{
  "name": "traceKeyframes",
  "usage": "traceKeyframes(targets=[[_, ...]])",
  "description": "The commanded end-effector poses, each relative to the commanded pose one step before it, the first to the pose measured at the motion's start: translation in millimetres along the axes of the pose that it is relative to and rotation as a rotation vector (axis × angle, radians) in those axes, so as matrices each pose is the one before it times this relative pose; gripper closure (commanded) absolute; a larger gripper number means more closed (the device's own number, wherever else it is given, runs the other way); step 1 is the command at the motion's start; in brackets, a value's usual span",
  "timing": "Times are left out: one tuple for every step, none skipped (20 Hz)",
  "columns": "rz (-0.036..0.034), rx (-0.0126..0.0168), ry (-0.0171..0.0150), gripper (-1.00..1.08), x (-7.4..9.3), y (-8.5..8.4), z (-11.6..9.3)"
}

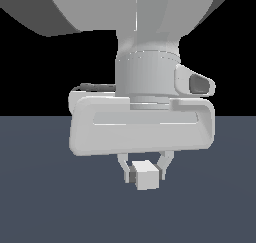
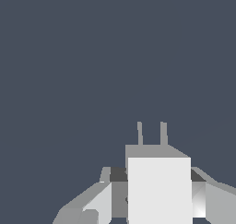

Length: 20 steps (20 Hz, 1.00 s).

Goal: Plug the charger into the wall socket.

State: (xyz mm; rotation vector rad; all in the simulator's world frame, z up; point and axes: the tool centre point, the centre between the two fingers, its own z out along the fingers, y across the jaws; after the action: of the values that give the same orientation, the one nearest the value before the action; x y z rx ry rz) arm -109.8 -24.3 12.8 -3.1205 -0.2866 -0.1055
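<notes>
In the exterior view we saw the pale grey arm's wrist and hand filling most of the picture, the hand held broadside to the camera with its two fingers pointing down. The gripper (image 1: pixel 145 171) was closed around the charger (image 1: pixel 146 175), a small plain white box-shaped block, which sat between the fingertips just above the flat dark blue-grey floor (image 1: pixel 40 202). We could not find the wall socket anywhere in this view; the arm's bulk may have hidden it, so which way it lay from the gripper we could not tell.

In the wrist view we looked along the gripper (image 2: pixel 154 191) and saw the charger (image 2: pixel 159 191) clamped from both sides, the grey fingers (image 2: pixel 99 200) pressed against its flanks. Two thin grey prongs (image 2: pixel 151 133) stood out side by side from the block's far face, pointing away from the hand. Beyond them we saw only bare floor, no socket panel.

We judged that the coming move depended on first bringing the socket into sight, then aiming the prongs' axis square at its two holes.
</notes>
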Motion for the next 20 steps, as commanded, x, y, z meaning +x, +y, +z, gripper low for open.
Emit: traceKeyframes(targets=[[0.00834, -0.00051, 0.00067, 1.08, 2.98, -1.56, -1.69], [0.00593, -0.00030, 0.00006, 1.08, 1.82, -0.98, -1.03], [0.00707, -0.00037, 0.00007, 1.08, 2.14, -1.11, -1.22], [0.00810, -0.00043, 0.00007, 1.08, 2.47, -1.30, -1.40], [0.00917, -0.00049, 0.00008, 1.08, 2.80, -1.45, -1.59], [0.01023, -0.00056, 0.00008, 1.08, 3.13, -1.61, -1.77], [0.01131, -0.00064, 0.00009, 1.08, 3.45, -1.76, -1.95], [0.01235, -0.00071, 0.00009, 1.08, 3.78, -1.92, -2.13], [0.01342, -0.00079, 0.00009, 1.08, 4.11, -2.07, -2.31], [0.01447, -0.00088, 0.00009, 1.08, 4.44, -2.22, -2.49], [0.01558, -0.00097, 0.00008, 1.08, 4.78, -2.36, -2.67], [0.01662, -0.00107, 0.00008, 1.08, 5.11, -2.49, -2.85], [0.01758, -0.00116, 0.00007, 1.08, 5.41, -2.62, -3.00], [0.01846, -0.00125, 0.00007, 1.08, 5.69, -2.71, -3.14], [0.01925, -0.00133, 0.00006, 1.08, 5.94, -2.80, -3.27], [0.01999, -0.00141, 0.00005, 1.08, 6.18, -2.87, -3.38], [0.02064, -0.00148, 0.00004, 1.08, 6.40, -2.93, -3.47], [0.02106, -0.00154, 0.00003, 1.08, 6.54, -2.94, -3.53], [0.02036, -0.00150, 0.00002, 1.08, 6.33, -2.82, -3.39], [0.01949, -0.00145, 0.00001, 1.08, 6.08, -2.67, -3.23]])
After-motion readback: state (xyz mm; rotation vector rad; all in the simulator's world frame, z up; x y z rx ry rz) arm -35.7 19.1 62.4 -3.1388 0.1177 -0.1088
